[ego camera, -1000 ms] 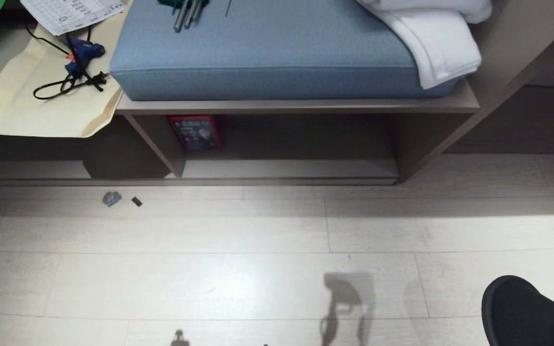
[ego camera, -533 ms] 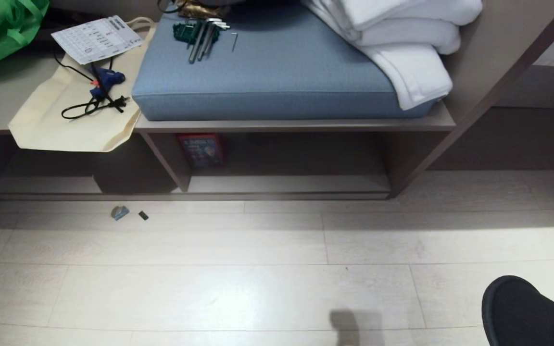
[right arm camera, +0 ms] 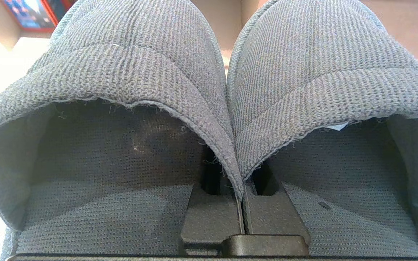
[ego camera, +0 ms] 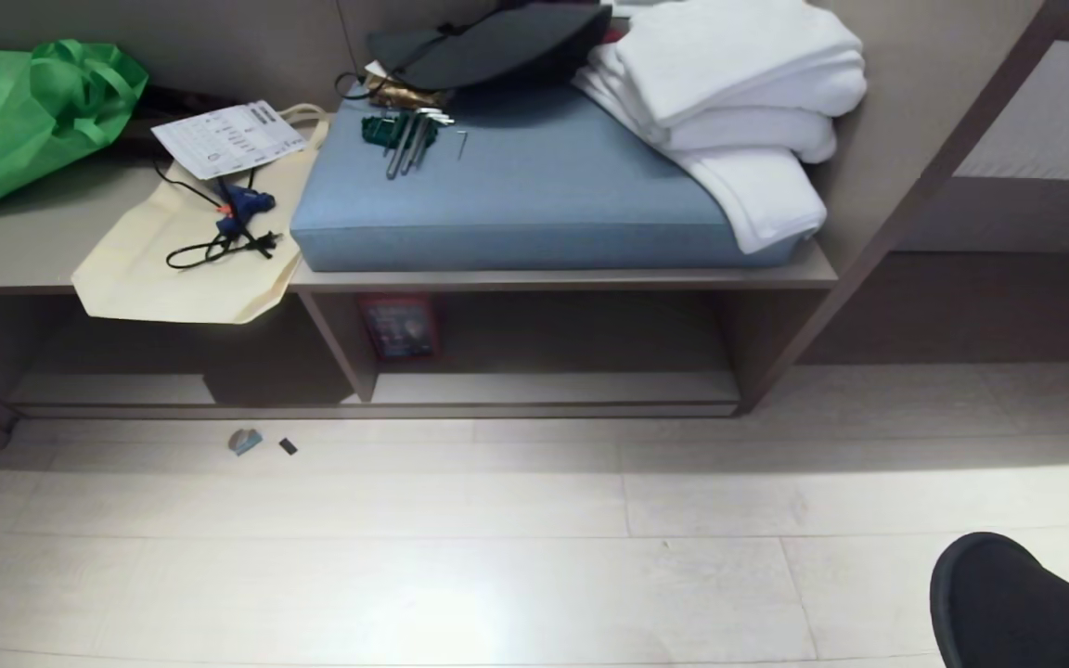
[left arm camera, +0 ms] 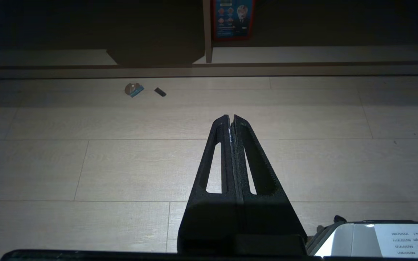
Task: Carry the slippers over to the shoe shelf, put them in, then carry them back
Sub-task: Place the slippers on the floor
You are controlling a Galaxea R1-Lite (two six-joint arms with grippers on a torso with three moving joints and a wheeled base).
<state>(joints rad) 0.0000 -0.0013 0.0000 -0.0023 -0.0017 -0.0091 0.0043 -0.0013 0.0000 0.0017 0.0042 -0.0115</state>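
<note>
Where the right gripper (right arm camera: 241, 203) shows in its own wrist view, its two fingers are pressed together on the inner edges of the slippers (right arm camera: 227, 90), one knitted upper on each side of the jaws, so the pair hangs from that pinch. Only the base of the fingers can be seen; their tips are buried between the two uppers. In the head view the same slippers (ego camera: 1026, 603) appear as two dark rounded toes at the lower right corner, cut off by the edge of the picture, and the gripper itself is out of that view.

Over the floor (left arm camera: 85, 163) the left gripper (left arm camera: 231, 117) has its fingers closed flat against each other with nothing between them. Ahead of it on the boards lie a small grey and blue scrap (left arm camera: 133, 89) and a little dark chip (left arm camera: 160, 92); what they are is hard to tell.

Further off stands the shoe shelf (ego camera: 553, 388), well apart from the slippers, its low opening split by a slanted divider (ego camera: 340, 348). A red and blue printed card (ego camera: 397, 327) leans at the back, its print too small to read. The left compartment is largely in shadow. On top rest a blue cushion (ego camera: 534, 204), folded white towels (ego camera: 729, 102), a cream tote bag (ego camera: 173, 278) and a green bag (ego camera: 24, 116).
</note>
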